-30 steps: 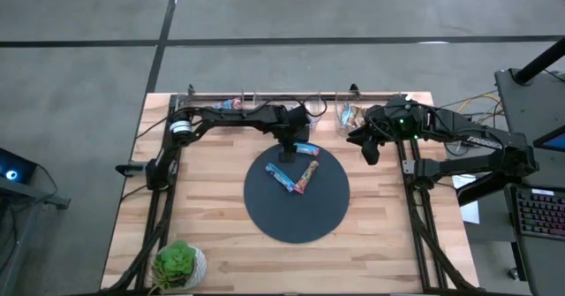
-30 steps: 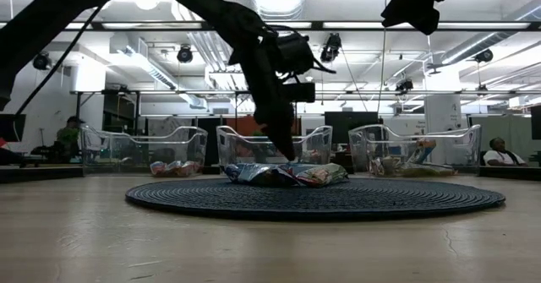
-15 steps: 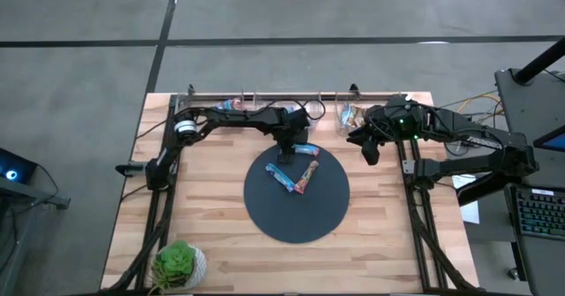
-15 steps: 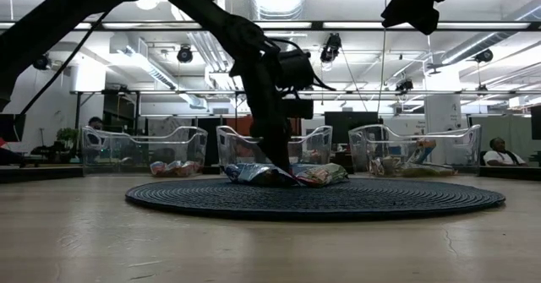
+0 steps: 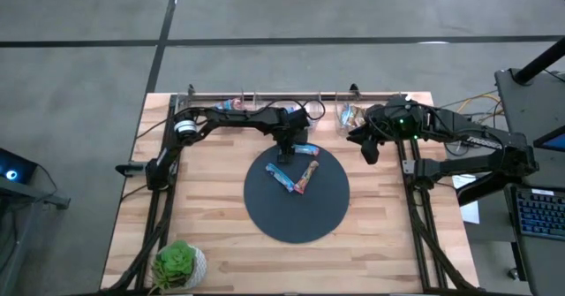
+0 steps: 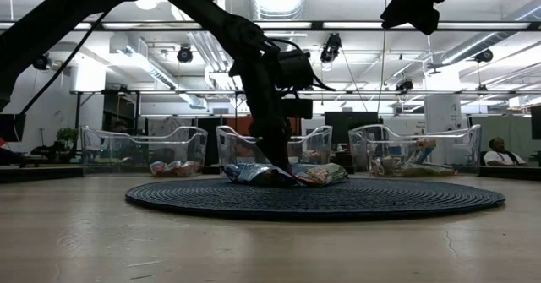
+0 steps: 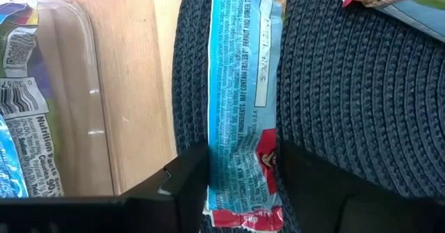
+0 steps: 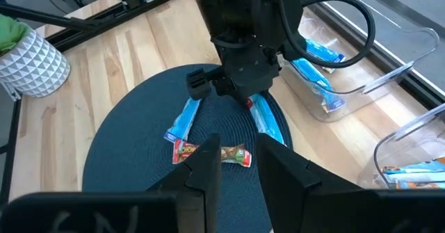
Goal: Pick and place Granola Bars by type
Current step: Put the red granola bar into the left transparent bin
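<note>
Light wood table (image 5: 212, 243) with dark round woven mat (image 5: 297, 216) at centre, clear plastic bins (image 6: 142, 150) along far edge, open office beyond. Left gripper (image 7: 240, 181) down at far rim of mat, jaws straddling end of bright blue shiny-wrapped granola bar (image 7: 240, 87), near contact but not visibly clamped; two more wrapped bars (image 5: 293, 178) just nearer on mat; right gripper (image 5: 371, 148) hovering off mat's far right, partly parted, empty. Likely light, crinkly, slippery wrapper over stiff core: best pinched across narrow width; short clear lift to bins, bin walls the only edge to mind.
</note>
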`<state>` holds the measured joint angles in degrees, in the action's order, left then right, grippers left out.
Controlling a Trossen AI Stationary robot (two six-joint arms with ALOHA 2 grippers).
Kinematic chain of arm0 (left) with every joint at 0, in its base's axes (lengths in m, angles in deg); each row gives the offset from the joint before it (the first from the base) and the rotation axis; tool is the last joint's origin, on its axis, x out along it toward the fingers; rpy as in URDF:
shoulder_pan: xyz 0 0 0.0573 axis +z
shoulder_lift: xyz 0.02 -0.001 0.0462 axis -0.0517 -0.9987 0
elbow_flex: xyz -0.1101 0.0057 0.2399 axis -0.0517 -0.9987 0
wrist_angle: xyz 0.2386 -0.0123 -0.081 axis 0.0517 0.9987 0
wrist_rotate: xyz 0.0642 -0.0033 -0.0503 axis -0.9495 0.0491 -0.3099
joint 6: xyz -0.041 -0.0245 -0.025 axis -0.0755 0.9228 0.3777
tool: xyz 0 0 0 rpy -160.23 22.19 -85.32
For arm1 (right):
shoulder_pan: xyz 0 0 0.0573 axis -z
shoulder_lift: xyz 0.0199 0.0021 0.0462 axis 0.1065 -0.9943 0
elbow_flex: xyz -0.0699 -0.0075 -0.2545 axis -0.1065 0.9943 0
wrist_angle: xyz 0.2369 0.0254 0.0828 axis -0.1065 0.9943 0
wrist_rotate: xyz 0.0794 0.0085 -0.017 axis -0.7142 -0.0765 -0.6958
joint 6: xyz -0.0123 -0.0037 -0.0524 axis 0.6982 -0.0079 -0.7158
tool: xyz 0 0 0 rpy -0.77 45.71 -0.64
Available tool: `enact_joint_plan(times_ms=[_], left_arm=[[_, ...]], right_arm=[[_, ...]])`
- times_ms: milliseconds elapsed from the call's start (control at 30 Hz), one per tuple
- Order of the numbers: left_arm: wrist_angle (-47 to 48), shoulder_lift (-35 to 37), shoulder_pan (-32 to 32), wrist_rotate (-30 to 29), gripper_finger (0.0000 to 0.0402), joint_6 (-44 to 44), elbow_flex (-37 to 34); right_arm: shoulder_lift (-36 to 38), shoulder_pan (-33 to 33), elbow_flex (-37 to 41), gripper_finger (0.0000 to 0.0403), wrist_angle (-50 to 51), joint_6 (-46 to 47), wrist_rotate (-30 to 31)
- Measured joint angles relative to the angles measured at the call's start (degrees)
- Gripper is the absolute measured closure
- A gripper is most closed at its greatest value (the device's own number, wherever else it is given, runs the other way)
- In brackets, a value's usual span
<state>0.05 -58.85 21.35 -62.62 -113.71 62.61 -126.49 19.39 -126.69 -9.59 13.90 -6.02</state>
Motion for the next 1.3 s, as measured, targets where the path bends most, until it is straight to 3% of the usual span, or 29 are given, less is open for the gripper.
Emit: enact_joint_plan(times_ms=[433,1300], left_arm=[[0.15,0.0,0.0,-0.07,0.0321,0.03,-0.07],[3.61,0.46,0.11,-1.11,0.0326,-0.45,2.69]], right_arm=[[0.0,0.0,0.0,0.0319,-0.02,-0.02,0.0],[0.0,0.0,0.0,0.0319,-0.04,-0.02,0.02]])
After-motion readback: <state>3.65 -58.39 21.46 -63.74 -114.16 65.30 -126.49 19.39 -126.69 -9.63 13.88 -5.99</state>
